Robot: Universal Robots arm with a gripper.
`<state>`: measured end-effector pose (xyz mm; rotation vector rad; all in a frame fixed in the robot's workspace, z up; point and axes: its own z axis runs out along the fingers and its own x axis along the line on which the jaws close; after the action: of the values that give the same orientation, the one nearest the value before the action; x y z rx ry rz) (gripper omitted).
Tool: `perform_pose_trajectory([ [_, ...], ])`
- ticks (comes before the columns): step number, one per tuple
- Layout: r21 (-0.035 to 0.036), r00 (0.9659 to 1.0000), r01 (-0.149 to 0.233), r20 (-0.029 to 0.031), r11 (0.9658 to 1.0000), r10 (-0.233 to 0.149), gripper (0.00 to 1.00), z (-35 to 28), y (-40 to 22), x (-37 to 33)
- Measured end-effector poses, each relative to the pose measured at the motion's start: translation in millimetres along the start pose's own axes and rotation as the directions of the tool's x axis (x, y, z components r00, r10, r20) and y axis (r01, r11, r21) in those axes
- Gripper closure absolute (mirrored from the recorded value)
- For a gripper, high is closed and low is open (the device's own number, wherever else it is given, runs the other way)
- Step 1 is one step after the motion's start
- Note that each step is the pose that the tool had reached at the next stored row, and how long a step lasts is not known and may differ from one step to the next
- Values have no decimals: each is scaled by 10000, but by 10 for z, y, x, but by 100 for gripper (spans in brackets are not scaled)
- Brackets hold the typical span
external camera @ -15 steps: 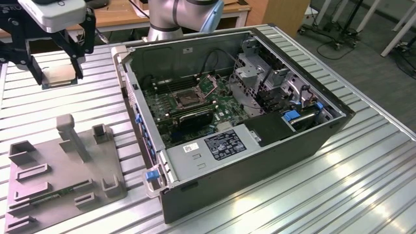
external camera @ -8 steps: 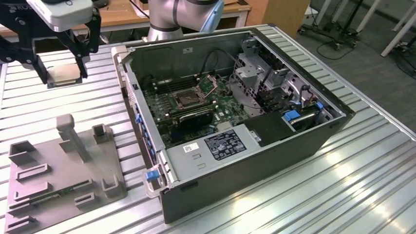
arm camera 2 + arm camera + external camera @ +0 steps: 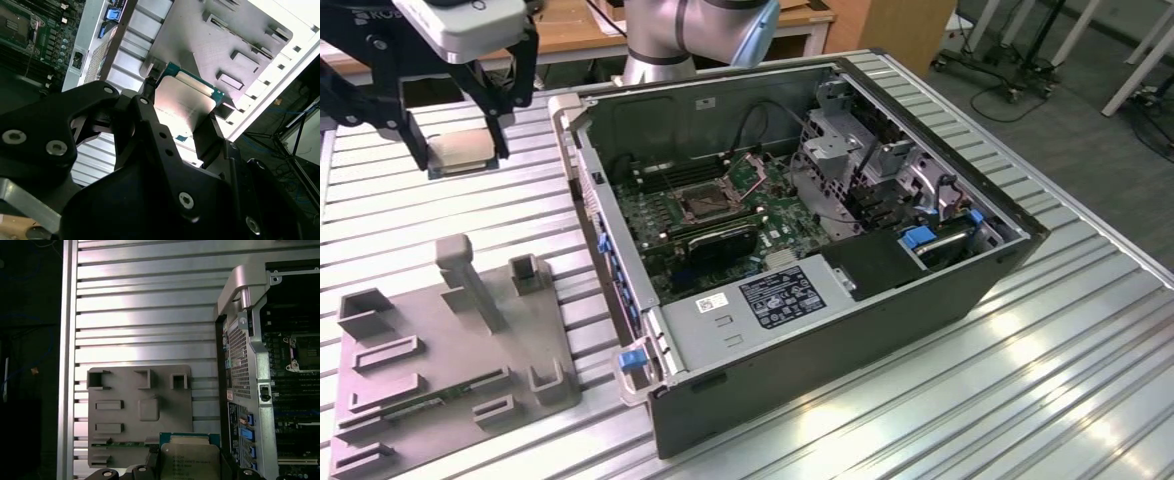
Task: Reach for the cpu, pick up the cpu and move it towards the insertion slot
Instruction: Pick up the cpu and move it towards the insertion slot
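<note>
- cpu (image 3: 464, 150) is sitting between the jaws of the gripper (image 3: 458, 160). The jaws are clamping it on two opposite edges, so the grasp is done.
- In both wrist views the pale metal face of the chip (image 3: 182, 107) (image 3: 190, 460) is showing, w/ green board edge around it.
- Chip is hanging in the air over the slatted table (image 3: 961, 400), off the exterior view's left of the open pc case (image 3: 907, 330) and clear of the gray fixture plate (image 3: 454, 340).
- Insertion slot (image 3: 704, 203) is lying inside the case on the green board, well apart from the chip. It is also peeking in at the edge of the first wrist view (image 3: 302, 352).
- Step in hand, my read: reach & pick are finished and the carry twd the slot is underway, approx. at its start.
- What the carry is asking for, IMO: going across over the case wall w/o clipping it, keeping the chip flat and squared to the socket frame, and steady clamp pressure so the thin part isn't slipping.
</note>
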<state>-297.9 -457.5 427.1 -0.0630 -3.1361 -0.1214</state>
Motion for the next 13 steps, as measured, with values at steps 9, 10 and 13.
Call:
perform_pose_trajectory([
  [9, 1, 10000, 0, 0, 10000, 0, 46, 0, 3, -70],
  [10, 1, 10000, 0, 0, 10000, 0, 46, 0, 3, -77],
  [13, 0, 10000, 0, 0, 10000, 0, 46, 0, 4, -98],
])
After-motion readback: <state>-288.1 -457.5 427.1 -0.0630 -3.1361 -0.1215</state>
